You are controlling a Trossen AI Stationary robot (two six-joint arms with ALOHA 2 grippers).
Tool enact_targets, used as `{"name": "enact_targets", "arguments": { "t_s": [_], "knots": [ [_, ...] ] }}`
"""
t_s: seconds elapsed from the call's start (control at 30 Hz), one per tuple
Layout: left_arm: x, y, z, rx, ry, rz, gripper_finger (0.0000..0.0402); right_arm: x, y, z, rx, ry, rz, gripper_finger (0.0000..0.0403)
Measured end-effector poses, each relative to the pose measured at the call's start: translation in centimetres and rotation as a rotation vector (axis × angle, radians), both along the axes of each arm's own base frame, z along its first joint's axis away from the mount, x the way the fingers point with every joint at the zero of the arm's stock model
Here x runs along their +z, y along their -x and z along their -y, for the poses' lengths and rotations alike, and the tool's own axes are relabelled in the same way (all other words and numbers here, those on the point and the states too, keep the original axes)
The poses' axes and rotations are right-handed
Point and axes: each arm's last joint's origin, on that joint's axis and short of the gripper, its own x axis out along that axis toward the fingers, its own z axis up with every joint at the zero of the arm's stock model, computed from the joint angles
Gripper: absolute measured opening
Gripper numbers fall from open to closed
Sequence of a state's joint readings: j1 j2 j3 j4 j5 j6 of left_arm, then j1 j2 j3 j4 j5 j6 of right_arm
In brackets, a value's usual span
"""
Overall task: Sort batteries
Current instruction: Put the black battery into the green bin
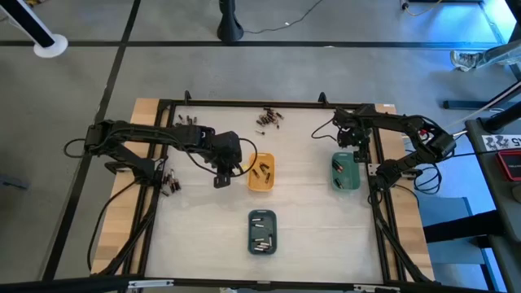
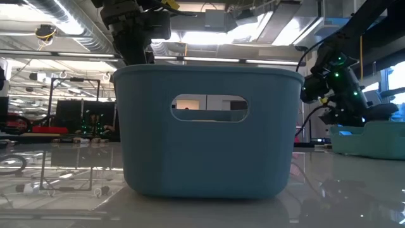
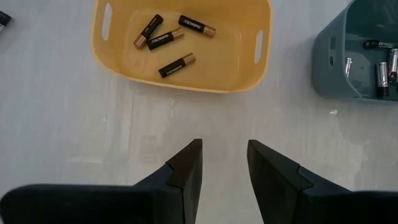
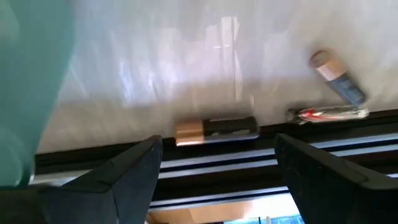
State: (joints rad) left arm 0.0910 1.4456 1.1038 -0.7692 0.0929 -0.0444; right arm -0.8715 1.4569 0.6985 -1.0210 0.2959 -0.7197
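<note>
- Left wrist view: the left gripper (image 3: 224,163) shows its jaws set narrow with nothing between them, hovering over bare white tabletop (image 3: 74,124).
- Just ahead of those jaws lies the orange tray (image 3: 186,79), holding four dark, copper-tipped batteries (image 3: 176,65).
- Off to one side is the slate-blue tray (image 3: 329,59), with several silvery and dark cells (image 3: 380,62) in it.
- Right wrist view: the right gripper (image 4: 217,165) has its jaws spread wide and empty, close above the tabletop edge beside a black frame rail (image 4: 205,163).
- Between the jaws' tips, a dark cell with a copper end (image 4: 216,130) lies against the rail; two more loose cells (image 4: 339,76) lie further along, one of them thin with red marks.
- The green tray (image 4: 28,93) fills one edge of that picture.
- High view: the left gripper (image 1: 221,177) sits at about 9 o'clock from the orange tray (image 1: 261,172), just beside it.
- The right gripper (image 1: 358,143) is at roughly 12 o'clock of the green tray (image 1: 345,172), near the tabletop's right rail.
- The slate-blue tray (image 1: 262,232) lies at 6 o'clock of the orange one.
- Loose batteries sit in a heap (image 1: 269,119) at the tabletop's 12 o'clock edge, another cluster (image 1: 187,121) near the left arm, and a few (image 1: 169,181) at the left rail.
</note>
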Motion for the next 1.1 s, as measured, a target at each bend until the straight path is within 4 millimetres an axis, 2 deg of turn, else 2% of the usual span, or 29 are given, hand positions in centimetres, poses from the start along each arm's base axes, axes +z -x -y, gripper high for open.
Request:
{"name": "enact_targets", "arguments": {
  "t_s": [0.1, 0.63, 0.77, 0.93, 1.1],
  "knots": [
    [0.0, 0.0, 0.0, 0.000, 0.000, -0.001, 0.0116, -0.7, 0.3, -0.3, 0.017, 0.020, -0.030, 0.0315],
    [0.0, 0.1, 0.0, 0.004, 0.003, -0.008, 0.0116, -0.7, 0.1, -0.3, 0.009, 0.049, -0.026, 0.0315],
    [0.0, 0.1, 0.0, -0.003, -0.001, -0.007, 0.0116, 0.6, -0.1, -0.1, 0.001, 0.085, -0.001, 0.0315],
    [0.0, 0.1, 0.0, -0.023, -0.011, -0.005, 0.0116, 3.2, -0.3, 0.0, -0.055, 0.145, 0.080, 0.0315],
    [0.0, 0.1, 0.0, -0.021, -0.011, -0.004, 0.0116, 4.8, 0.1, -0.7, -0.197, 0.102, 0.117, 0.0308]
  ]
}}
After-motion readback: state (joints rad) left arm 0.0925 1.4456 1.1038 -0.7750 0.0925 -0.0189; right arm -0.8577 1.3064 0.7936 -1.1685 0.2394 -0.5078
